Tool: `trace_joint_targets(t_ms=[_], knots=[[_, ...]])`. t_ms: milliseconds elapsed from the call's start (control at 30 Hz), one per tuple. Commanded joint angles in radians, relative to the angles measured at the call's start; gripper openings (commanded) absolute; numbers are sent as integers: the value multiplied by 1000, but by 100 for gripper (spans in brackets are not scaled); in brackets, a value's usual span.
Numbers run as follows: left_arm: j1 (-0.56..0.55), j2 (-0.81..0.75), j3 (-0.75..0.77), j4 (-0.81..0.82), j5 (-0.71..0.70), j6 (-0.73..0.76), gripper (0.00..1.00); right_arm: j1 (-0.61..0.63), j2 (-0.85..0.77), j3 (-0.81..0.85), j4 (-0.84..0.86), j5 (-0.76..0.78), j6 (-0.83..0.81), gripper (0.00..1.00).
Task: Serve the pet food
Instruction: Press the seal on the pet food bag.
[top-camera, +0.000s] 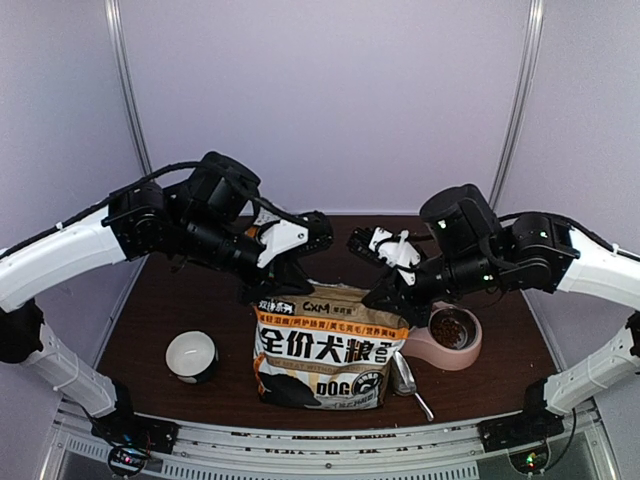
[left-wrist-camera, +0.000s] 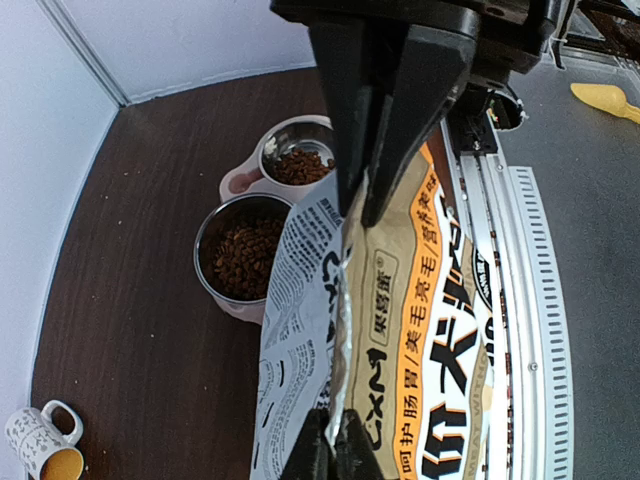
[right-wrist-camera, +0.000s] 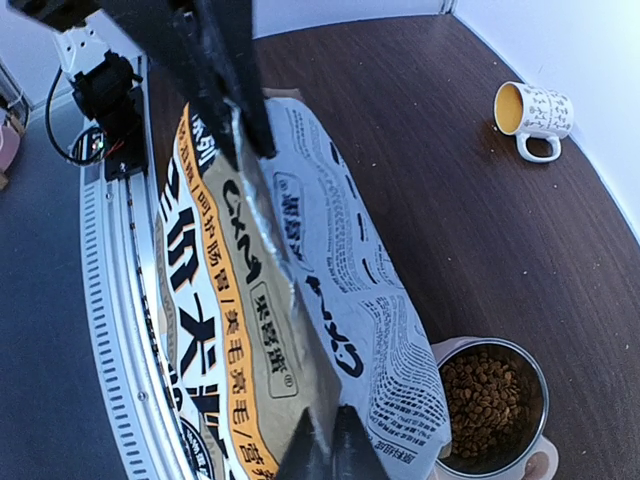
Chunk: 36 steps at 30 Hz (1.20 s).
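Observation:
The tan, orange and black printed bag (top-camera: 325, 350) stands upright at the table's front middle. My left gripper (top-camera: 288, 283) is shut on the left end of its top seam, seen close in the left wrist view (left-wrist-camera: 335, 420). My right gripper (top-camera: 385, 296) is shut on the right end of the same seam, seen close in the right wrist view (right-wrist-camera: 325, 415). The seam looks pressed closed between them. Brown pet food (left-wrist-camera: 243, 258) fills both steel cups of the pink double bowl (top-camera: 440, 360), just right of the bag. One filled cup (right-wrist-camera: 490, 398) shows in the right wrist view.
A metal scoop (top-camera: 405, 376) lies on the table between bag and bowl. A white patterned mug (top-camera: 190, 356) stands behind the bag; it also shows in the right wrist view (right-wrist-camera: 535, 110). A yellow spoon (left-wrist-camera: 605, 100) lies beyond the table's front rail.

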<state>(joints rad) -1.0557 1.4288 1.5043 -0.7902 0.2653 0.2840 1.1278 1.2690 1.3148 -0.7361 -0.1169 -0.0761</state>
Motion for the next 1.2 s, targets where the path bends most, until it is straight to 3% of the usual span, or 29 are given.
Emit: trace_joint_targets(t_ms=[0, 200, 267, 367, 600, 667, 933, 1167], knots=[[-4, 16, 17, -19, -17, 3, 0, -40, -65, -42, 105, -6, 40, 15], [4, -54, -20, 3, -55, -53, 0, -110, -186, -191, 217, -106, 88, 56], [14, -68, -29, 15, -49, -78, 0, -151, -256, -277, 310, -180, 123, 65], [21, -70, -26, 17, -44, -107, 0, -196, -343, -395, 468, -291, 168, 71], [22, -61, 2, 17, -48, -138, 0, -245, -418, -555, 691, -394, 175, 72], [22, -61, 3, 17, -53, -143, 0, -258, -412, -573, 723, -421, 170, 66], [23, -54, 15, 16, -59, -152, 0, -276, -373, -587, 717, -471, 134, 41], [23, -61, 10, 12, -68, -157, 0, -278, -363, -591, 688, -524, 123, 42]])
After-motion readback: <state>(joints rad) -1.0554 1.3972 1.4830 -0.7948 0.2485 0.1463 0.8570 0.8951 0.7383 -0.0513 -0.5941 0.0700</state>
